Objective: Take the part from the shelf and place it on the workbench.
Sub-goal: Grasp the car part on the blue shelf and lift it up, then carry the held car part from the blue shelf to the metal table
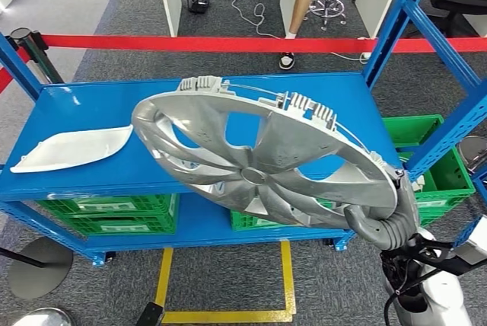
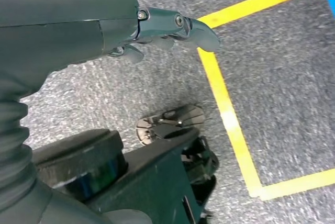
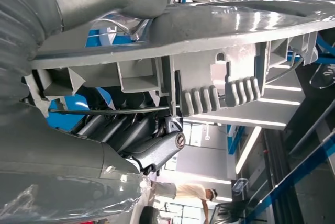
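Right robot hand (image 1: 383,223) clamps the glossy silver spoked wheel cover's (image 1: 259,166) rim; left robot hand (image 2: 174,28) empty, fingers straight.

I get bright, even overhead light in the head view; the silver wheel cover (image 1: 264,162) shows soft glare along its spokes, and straight shelf beams bow towards the edges. My left wrist view is dimmer, its carpet (image 2: 276,77) fairly sharp. The right wrist view blows out around far ceiling lights.

Green crates (image 1: 109,213) below, red barrier tape (image 1: 230,43) behind.
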Motion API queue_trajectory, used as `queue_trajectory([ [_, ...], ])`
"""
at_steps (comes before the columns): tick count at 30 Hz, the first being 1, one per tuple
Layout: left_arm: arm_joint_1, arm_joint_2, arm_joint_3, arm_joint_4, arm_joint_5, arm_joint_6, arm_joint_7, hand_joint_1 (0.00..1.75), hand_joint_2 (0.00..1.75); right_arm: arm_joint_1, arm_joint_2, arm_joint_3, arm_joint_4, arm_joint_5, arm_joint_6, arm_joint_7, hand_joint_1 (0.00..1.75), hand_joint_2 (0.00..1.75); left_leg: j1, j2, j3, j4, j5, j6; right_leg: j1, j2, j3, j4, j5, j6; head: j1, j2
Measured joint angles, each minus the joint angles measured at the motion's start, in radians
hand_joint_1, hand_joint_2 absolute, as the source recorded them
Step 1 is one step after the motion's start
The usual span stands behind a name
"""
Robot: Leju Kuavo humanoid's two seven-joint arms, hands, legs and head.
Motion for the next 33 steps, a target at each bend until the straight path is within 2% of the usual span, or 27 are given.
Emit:
queue_trajectory([
  [1,0.000,0.002,0.002,0.000,0.001,0.001,0.000,0.00,1.75,-0.001,0.000,0.000,0.000,0.000,-0.001,-0.002,1.75,1.75,-0.001,0.000,-0.008,0.001,0.009,-0.005,0.001,0.001,0.051,-0.070,-0.002,-0.003,-0.001,0.000],
  [2,0.000,0.004,0.004,0.000,0.001,0.002,0.000,0.00,1.75,-0.001,0.000,0.000,-0.001,0.000,-0.002,-0.003,1.75,1.75,-0.002,-0.001,-0.013,0.002,0.017,-0.010,0.003,0.002,0.081,-0.122,-0.011,-0.007,-0.001,0.000],
  [3,0.000,0.006,0.005,0.000,0.001,0.004,-0.001,0.00,1.75,-0.001,0.000,0.000,-0.001,0.001,-0.002,-0.005,1.75,1.75,-0.002,-0.001,-0.015,0.002,0.026,-0.016,0.006,0.003,0.091,-0.147,-0.022,-0.013,-0.001,0.000],
  [5,0.000,0.011,0.007,0.000,0.001,0.006,-0.001,0.00,1.75,-0.001,0.000,-0.001,-0.001,0.001,-0.004,-0.008,1.75,1.75,0.001,-0.002,-0.018,-0.001,0.039,-0.029,0.008,0.003,0.080,-0.152,-0.010,-0.030,0.000,0.000],
  [6,0.000,0.012,0.008,0.000,0.001,0.007,-0.001,0.00,1.75,-0.002,-0.001,-0.001,-0.001,0.002,-0.004,-0.009,1.75,1.75,0.002,-0.002,-0.023,0.004,0.029,-0.036,0.007,0.001,0.075,-0.153,-0.001,-0.040,0.000,0.000],
  [7,0.001,0.014,0.009,0.000,0.001,0.007,-0.001,0.00,1.75,-0.002,-0.001,-0.002,-0.001,0.002,-0.005,-0.010,1.75,1.75,0.003,-0.002,-0.033,0.026,-0.001,-0.041,0.005,0.000,0.067,-0.155,0.011,-0.049,-0.002,0.000],
  [8,0.001,0.016,0.010,0.000,0.002,0.007,-0.001,0.00,1.75,-0.001,-0.001,-0.002,-0.002,0.002,-0.005,-0.012,1.75,1.75,0.005,-0.002,-0.048,0.069,-0.047,-0.046,0.004,-0.001,0.056,-0.157,0.025,-0.056,-0.003,0.000],
  [10,0.000,0.018,0.012,0.000,0.002,0.007,-0.002,0.00,1.75,0.000,-0.001,-0.002,-0.002,0.003,-0.005,-0.014,1.75,1.75,0.007,-0.002,-0.083,0.197,-0.147,-0.055,0.003,-0.001,0.026,-0.156,0.051,-0.061,-0.007,0.000],
  [11,-0.001,0.020,0.013,0.000,0.003,0.007,-0.002,0.00,1.75,0.002,-0.001,-0.002,-0.002,0.003,-0.005,-0.015,1.75,1.75,0.008,-0.002,-0.091,0.252,-0.171,-0.057,0.003,-0.002,0.009,-0.155,0.064,-0.059,-0.007,0.000],
  [12,-0.002,0.021,0.013,0.000,0.003,0.007,-0.003,0.00,1.75,0.005,-0.001,-0.002,-0.002,0.003,-0.005,-0.015,1.75,1.75,0.008,-0.002,-0.087,0.282,-0.173,-0.059,0.003,-0.002,-0.007,-0.155,0.076,-0.057,-0.007,0.000],
  [13,-0.002,0.023,0.014,0.000,0.003,0.007,-0.003,0.00,1.75,0.006,-0.001,-0.002,-0.002,0.004,-0.006,-0.016,1.75,1.75,0.008,-0.001,-0.066,0.277,-0.155,-0.059,0.003,-0.002,-0.022,-0.154,0.088,-0.055,-0.007,0.000],
  [14,-0.003,0.025,0.014,0.000,0.003,0.007,-0.004,0.00,1.75,0.008,-0.001,-0.002,-0.002,0.004,-0.006,-0.017,1.75,1.75,0.009,-0.001,-0.026,0.236,-0.130,-0.058,0.003,-0.002,-0.037,-0.154,0.100,-0.052,-0.007,0.000],
  [15,-0.005,0.027,0.014,0.000,0.003,0.007,-0.004,0.00,1.75,0.008,-0.001,-0.002,-0.002,0.003,-0.006,-0.018,1.75,1.75,0.009,-0.002,0.027,0.171,-0.115,-0.057,0.003,-0.002,-0.049,-0.154,0.111,-0.048,-0.007,0.000],
  [17,-0.011,0.029,0.015,0.000,0.003,0.007,-0.006,0.00,1.75,0.008,-0.001,-0.004,-0.002,0.003,-0.006,-0.021,1.75,1.75,0.008,-0.004,0.119,0.037,-0.118,-0.048,0.004,-0.002,-0.067,-0.154,0.133,-0.037,-0.006,0.000],
  [18,-0.014,0.030,0.015,-0.001,0.003,0.007,-0.007,0.00,1.75,0.008,-0.001,-0.005,-0.002,0.002,-0.006,-0.023,1.75,1.75,0.006,-0.006,0.139,0.000,-0.126,-0.042,0.005,-0.002,-0.071,-0.157,0.144,-0.032,-0.007,0.000],
  [20,-0.014,0.033,0.018,-0.001,0.004,0.007,-0.010,0.00,1.75,0.011,-0.001,-0.008,-0.002,0.000,-0.006,-0.029,1.75,1.75,0.003,-0.005,0.134,-0.013,-0.117,-0.025,0.003,-0.002,-0.073,-0.167,0.165,-0.020,-0.009,0.000],
  [21,-0.014,0.035,0.020,-0.001,0.007,0.008,-0.011,0.00,1.75,0.015,-0.001,-0.010,-0.002,-0.001,-0.006,-0.033,1.75,1.75,0.003,-0.003,0.127,-0.015,-0.108,-0.017,0.002,-0.001,-0.080,-0.165,0.161,-0.015,-0.009,0.000],
  [22,-0.014,0.037,0.022,-0.001,0.009,0.008,-0.013,0.00,1.75,0.019,-0.001,-0.011,-0.002,-0.002,-0.006,-0.036,1.75,1.75,0.004,-0.001,0.119,-0.017,-0.097,-0.008,0.001,-0.001,-0.089,-0.149,0.138,-0.011,-0.007,0.000],
  [23,-0.014,0.038,0.025,-0.001,0.011,0.009,-0.014,0.00,1.75,0.023,-0.001,-0.013,-0.002,-0.003,-0.006,-0.040,1.75,1.75,0.006,0.001,0.108,-0.019,-0.086,-0.002,0.001,-0.001,-0.103,-0.110,0.098,-0.007,-0.006,0.000],
  [25,-0.015,0.041,0.029,-0.001,0.012,0.010,-0.016,0.00,1.75,0.031,-0.001,-0.016,-0.002,-0.003,-0.005,-0.047,1.75,1.75,0.004,0.002,0.085,-0.018,-0.066,0.004,0.002,-0.002,-0.136,0.023,-0.002,-0.002,-0.004,0.000],
  [26,-0.016,0.042,0.031,-0.001,0.011,0.010,-0.017,0.00,1.75,0.036,-0.001,-0.018,-0.002,-0.003,-0.005,-0.052,1.75,1.75,0.003,0.002,0.072,-0.018,-0.056,0.004,0.003,-0.002,-0.146,0.086,-0.033,-0.002,-0.005,0.000],
  [27,-0.016,0.043,0.031,-0.001,0.009,0.010,-0.018,0.00,1.75,0.042,-0.001,-0.020,-0.002,-0.004,-0.005,-0.057,1.75,1.75,0.002,0.002,0.060,-0.017,-0.046,0.004,0.004,-0.002,-0.143,0.122,-0.041,-0.003,-0.005,0.000],
  [28,-0.016,0.044,0.031,-0.001,0.006,0.010,-0.018,0.00,1.75,0.048,-0.001,-0.023,-0.002,-0.004,-0.005,-0.062,1.75,1.75,0.001,0.003,0.049,-0.017,-0.038,0.004,0.005,-0.002,-0.121,0.120,-0.029,-0.006,-0.005,0.000],
  [29,-0.016,0.045,0.031,-0.001,0.003,0.010,-0.018,0.00,1.75,0.055,-0.001,-0.027,-0.003,-0.004,-0.005,-0.067,1.75,1.75,0.000,0.003,0.039,-0.016,-0.030,0.003,0.007,-0.001,-0.078,0.076,-0.006,-0.011,-0.005,0.000],
  [30,-0.016,0.045,0.031,-0.001,0.000,0.010,-0.018,0.00,1.75,0.061,-0.001,-0.032,-0.005,-0.004,-0.005,-0.071,1.75,1.75,-0.001,0.003,0.032,-0.016,-0.023,0.001,0.010,-0.002,-0.024,0.003,0.010,-0.018,-0.005,0.000],
  [32,-0.018,0.045,0.031,-0.001,-0.006,0.010,-0.018,0.00,1.75,0.070,-0.001,-0.042,-0.010,-0.005,-0.006,-0.080,1.75,1.75,-0.002,0.003,0.021,-0.014,-0.010,-0.006,0.016,-0.002,0.072,-0.136,0.012,-0.029,-0.006,0.000],
  [33,-0.019,0.045,0.031,-0.001,-0.008,0.010,-0.018,0.00,1.75,0.075,-0.001,-0.047,-0.013,-0.006,-0.005,-0.084,1.75,1.75,-0.001,0.004,0.017,-0.015,-0.003,-0.011,0.019,-0.001,0.094,-0.172,0.005,-0.032,-0.006,0.000],
])
